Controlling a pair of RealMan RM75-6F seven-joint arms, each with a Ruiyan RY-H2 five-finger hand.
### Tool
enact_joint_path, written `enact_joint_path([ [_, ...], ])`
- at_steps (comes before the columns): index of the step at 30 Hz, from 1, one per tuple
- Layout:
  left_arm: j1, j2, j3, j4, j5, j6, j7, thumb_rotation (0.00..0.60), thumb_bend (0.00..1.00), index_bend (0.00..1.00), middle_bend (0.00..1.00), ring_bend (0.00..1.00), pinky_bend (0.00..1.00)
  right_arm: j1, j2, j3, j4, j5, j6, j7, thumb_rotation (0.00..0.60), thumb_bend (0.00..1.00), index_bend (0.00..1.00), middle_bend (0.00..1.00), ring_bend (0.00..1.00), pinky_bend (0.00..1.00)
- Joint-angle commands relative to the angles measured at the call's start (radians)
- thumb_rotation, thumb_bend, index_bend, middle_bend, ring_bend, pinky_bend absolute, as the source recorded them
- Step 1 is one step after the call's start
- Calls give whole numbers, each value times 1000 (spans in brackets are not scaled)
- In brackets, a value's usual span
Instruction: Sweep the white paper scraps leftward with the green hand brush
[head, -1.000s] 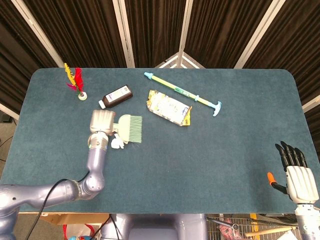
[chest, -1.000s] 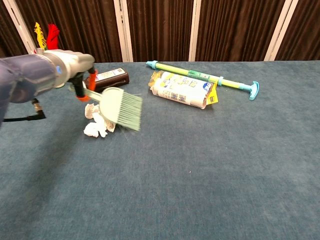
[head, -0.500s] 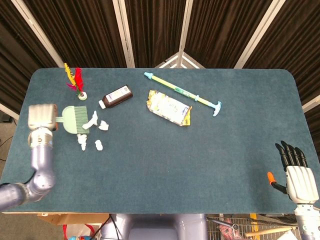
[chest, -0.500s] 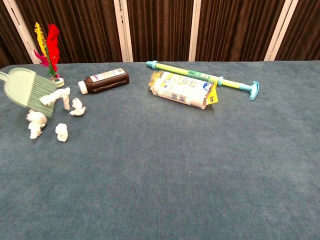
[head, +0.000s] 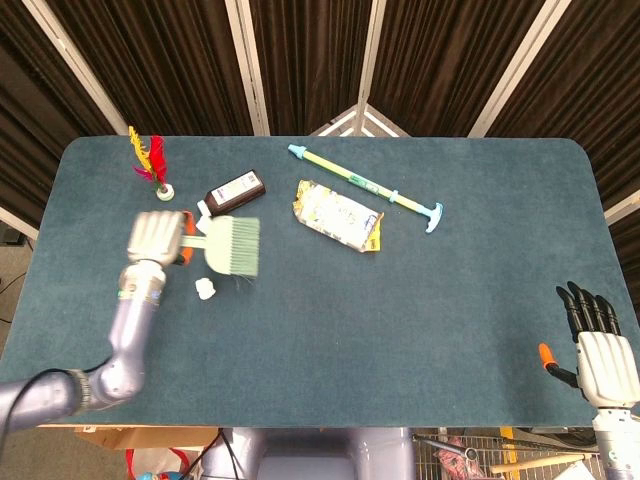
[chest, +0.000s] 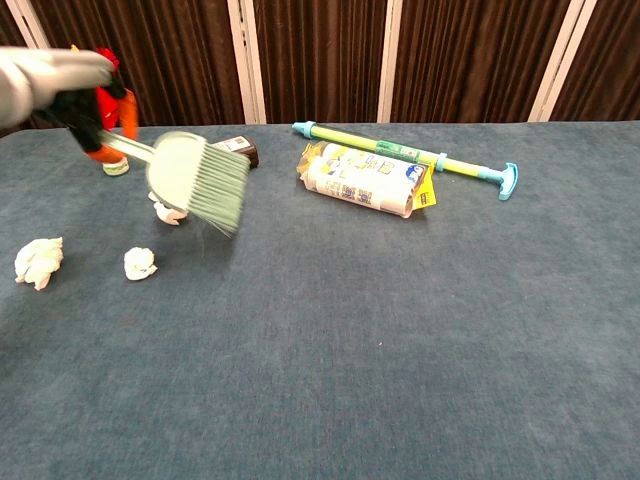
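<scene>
My left hand (head: 155, 238) grips the handle of the green hand brush (head: 230, 245), whose bristles point right. In the chest view the brush (chest: 198, 190) looks raised off the table and blurred, with the left hand (chest: 60, 85) at the top left. Three white paper scraps lie on the blue table (chest: 400, 330): one (chest: 38, 262) at the far left, one (chest: 140, 263) nearer the middle, one (chest: 168, 211) just under the brush. The head view shows only two scraps (head: 204, 288); my arm hides the other. My right hand (head: 598, 345) stays open at the table's near right corner.
A brown bottle (head: 232, 191) lies just behind the brush. A feather shuttlecock (head: 150, 165) stands at the far left. A printed packet (head: 338, 215) and a long green and blue stick (head: 365, 186) lie mid-table at the back.
The left hand swept the brush far left, pushing the scraps leftward and scattering them, then swung back right above them. The right hand barely moved.
</scene>
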Motion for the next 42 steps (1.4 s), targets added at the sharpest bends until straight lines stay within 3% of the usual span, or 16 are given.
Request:
enact_joint_path([
  [1,-52,-81,31,61,-29,15,40,600,794,792,1000,1000,1000,-1,2,0,0,2,0,4,600,375,0,0,0,0],
  [6,-58,-123,58,133,-63,26,50,600,794,792,1000,1000,1000,-5,6,-1,0,3,2,9,600,376,0,0,0,0],
  [19,40,34,115,167,-155,-10,23,600,794,795,1000,1000,1000,-8,6,-2,-9,1,5,1,600,375,0,0,0,0],
  [24,107,141,143,143,-149,-21,-29,600,794,795,1000,1000,1000,-10,4,-4,-11,-5,9,-6,600,376,0,0,0,0],
  [32,178,274,89,68,-48,-44,-228,600,794,795,1000,1000,1000,-8,-2,-3,-13,-12,14,-23,600,376,0,0,0,0],
  [37,150,266,64,14,-6,-45,-246,600,794,795,1000,1000,1000,-6,-5,0,-11,-9,11,-26,600,376,0,0,0,0],
  [42,82,185,78,-23,14,-44,-181,600,794,794,1000,1000,1000,-4,-3,2,-7,-1,5,-18,600,376,0,0,0,0],
])
